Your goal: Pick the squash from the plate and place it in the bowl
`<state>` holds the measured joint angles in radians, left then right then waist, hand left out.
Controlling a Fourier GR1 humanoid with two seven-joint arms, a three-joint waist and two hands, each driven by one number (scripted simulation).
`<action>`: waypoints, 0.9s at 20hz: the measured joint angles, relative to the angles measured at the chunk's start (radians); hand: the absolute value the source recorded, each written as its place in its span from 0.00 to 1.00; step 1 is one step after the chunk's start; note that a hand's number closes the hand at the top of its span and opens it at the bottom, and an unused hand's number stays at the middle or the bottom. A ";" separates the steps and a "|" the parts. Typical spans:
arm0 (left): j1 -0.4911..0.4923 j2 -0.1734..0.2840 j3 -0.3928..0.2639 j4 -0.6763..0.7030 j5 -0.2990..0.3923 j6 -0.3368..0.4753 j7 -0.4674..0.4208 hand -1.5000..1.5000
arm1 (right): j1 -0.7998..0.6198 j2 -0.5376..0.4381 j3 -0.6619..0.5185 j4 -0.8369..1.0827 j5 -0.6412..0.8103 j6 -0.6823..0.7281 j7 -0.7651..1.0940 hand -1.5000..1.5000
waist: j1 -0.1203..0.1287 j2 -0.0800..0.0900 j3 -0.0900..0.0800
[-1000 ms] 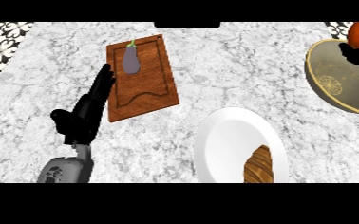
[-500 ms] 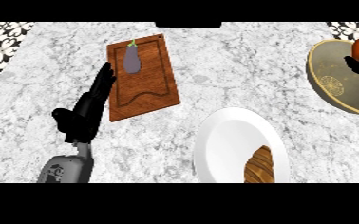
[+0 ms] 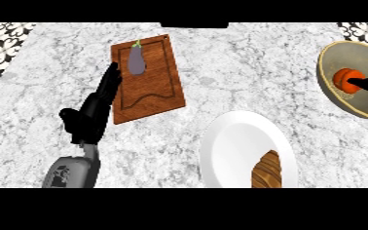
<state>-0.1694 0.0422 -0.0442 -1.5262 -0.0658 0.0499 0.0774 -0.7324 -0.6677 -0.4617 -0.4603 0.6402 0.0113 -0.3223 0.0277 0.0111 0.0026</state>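
While the squash (image 3: 347,79) sits in the bowl (image 3: 332,61) at the worktop's right edge, right hand (image 3: 360,82) barely shows at it: can't tell its fingers. Release only once it's settled low, then lift straight up. Left hand (image 3: 93,112) rests flat-fingered beside the cutting board (image 3: 147,90).

No text, label, brand, number or sign can be read anywhere in the head view. The board (image 3: 147,80), the plate (image 3: 237,148) and the bowl (image 3: 338,95) carry no lettering. The pale patch on the left forearm (image 3: 68,173) shows only blurred marks that cannot be made out as writing.
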 measured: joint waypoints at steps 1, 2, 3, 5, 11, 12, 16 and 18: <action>0.013 -0.002 -0.003 -0.003 -0.002 0.000 -0.007 0.50 | 0.003 0.003 -0.015 0.013 -0.019 0.001 -0.034 0.00 | 0.000 -0.001 0.000; 0.005 -0.003 -0.001 -0.004 -0.002 0.003 0.000 0.50 | -0.002 0.006 -0.027 0.017 -0.036 0.004 -0.058 0.00 | -0.003 -0.001 0.000; 0.014 0.004 0.003 -0.010 0.004 -0.004 0.002 0.50 | -0.002 0.008 -0.039 0.015 -0.052 0.005 -0.083 0.00 | -0.005 -0.003 0.000; 0.021 0.001 0.003 -0.008 0.007 -0.006 -0.006 0.50 | -0.014 -0.003 -0.071 0.021 -0.090 0.010 -0.122 0.00 | -0.007 -0.004 0.000; 0.003 0.005 0.014 -0.004 0.009 -0.006 0.006 0.50 | -0.038 -0.042 -0.158 0.044 -0.197 0.030 -0.159 0.00 | -0.014 -0.006 -0.001; 0.003 0.006 0.016 -0.003 0.006 -0.003 0.007 0.50 | -0.031 -0.061 -0.173 0.053 -0.215 0.052 -0.163 0.00 | -0.015 -0.006 -0.002; 0.000 0.004 0.017 -0.001 0.002 0.001 0.012 0.50 | -0.035 -0.109 -0.211 0.077 -0.278 0.124 -0.131 0.00 | -0.018 -0.008 -0.002; 0.015 0.008 0.016 -0.019 0.003 -0.002 0.016 0.50 | -0.014 -0.133 -0.236 0.094 -0.313 0.168 -0.140 0.00 | -0.018 -0.008 -0.002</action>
<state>-0.1542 0.0502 -0.0283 -1.5456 -0.0627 0.0477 0.0938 -0.7469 -0.8008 -0.6976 -0.3667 0.3271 0.1794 -0.4627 0.0097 0.0033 0.0009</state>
